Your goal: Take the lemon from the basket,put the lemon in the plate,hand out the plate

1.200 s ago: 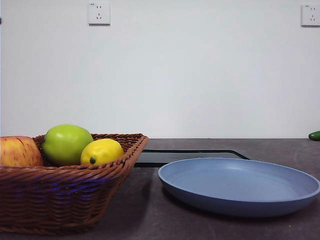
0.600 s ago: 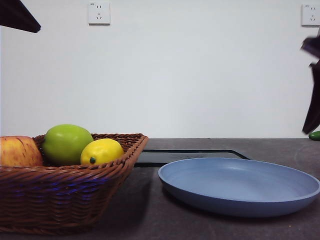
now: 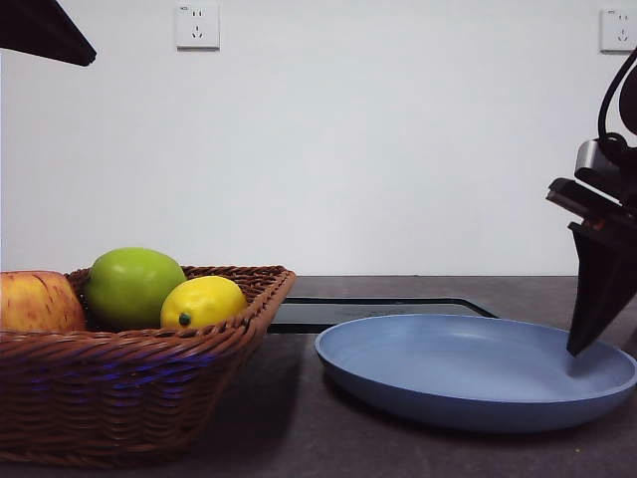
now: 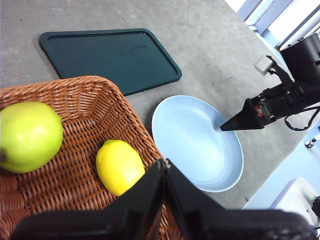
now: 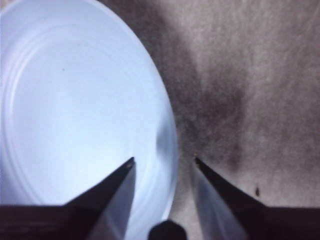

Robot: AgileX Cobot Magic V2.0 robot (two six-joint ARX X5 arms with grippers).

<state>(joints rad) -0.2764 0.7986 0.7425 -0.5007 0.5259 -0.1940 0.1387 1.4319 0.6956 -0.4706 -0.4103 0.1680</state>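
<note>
The right claw (image 5: 164, 161), parted and holding nothing, straddles the plate (image 5: 75, 100) rim. The left claw (image 4: 164, 165), closed and holding nothing, hovers above the lemon (image 4: 120, 166) in the basket (image 4: 90, 95) beside the plate.

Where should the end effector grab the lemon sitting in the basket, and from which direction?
Grip the lemon across its narrow middle, coming down from above. It lies on its side in the basket, near the wall closest to the plate, with the green fruit apart from it, so its top looks free. The left end effector, jaws shut, would likely need to open first.
</note>
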